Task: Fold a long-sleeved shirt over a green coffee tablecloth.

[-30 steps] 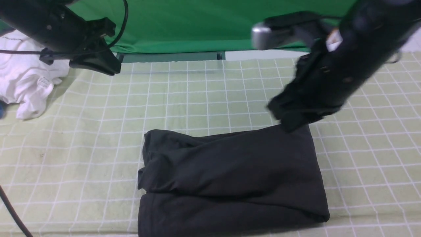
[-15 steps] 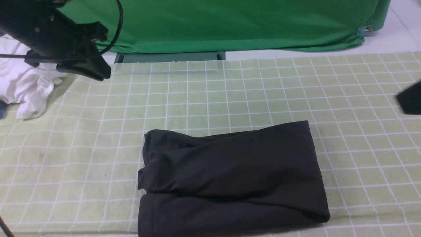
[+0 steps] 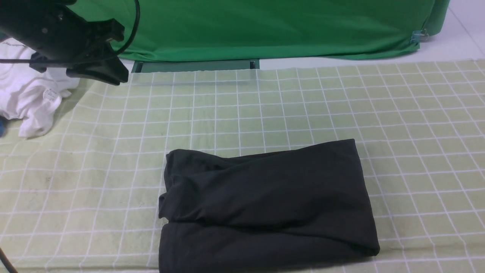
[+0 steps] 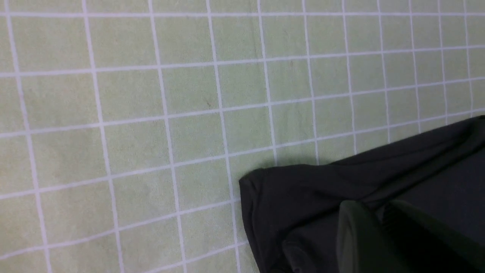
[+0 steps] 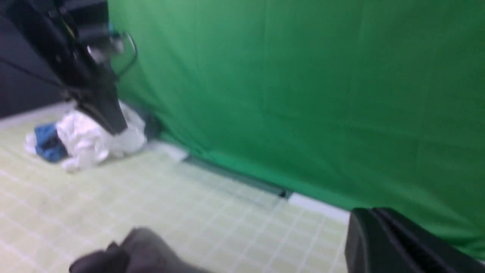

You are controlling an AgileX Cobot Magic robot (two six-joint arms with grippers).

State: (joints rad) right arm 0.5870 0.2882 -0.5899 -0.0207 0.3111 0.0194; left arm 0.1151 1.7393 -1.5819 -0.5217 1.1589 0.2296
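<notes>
Long-sleeved shirt [image 3: 265, 208] folded on green coffee tablecloth [image 3: 265, 106], well clear of both jaws; left gripper [image 3: 96, 72] state can't tell, right gripper [image 5: 398, 242] jaws together, empty.

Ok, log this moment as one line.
shirt: folded, flat on tablecloth | left gripper: raised at far left, holding nothing | right gripper: shut, empty, off the shirt

We appear to be in a robot recording studio: a saturated green fabric backdrop [image 3: 265, 26] hangs beyond our left gripper [image 3: 110, 76], behind a pale grid-lined tablecloth [image 3: 265, 106]
</notes>
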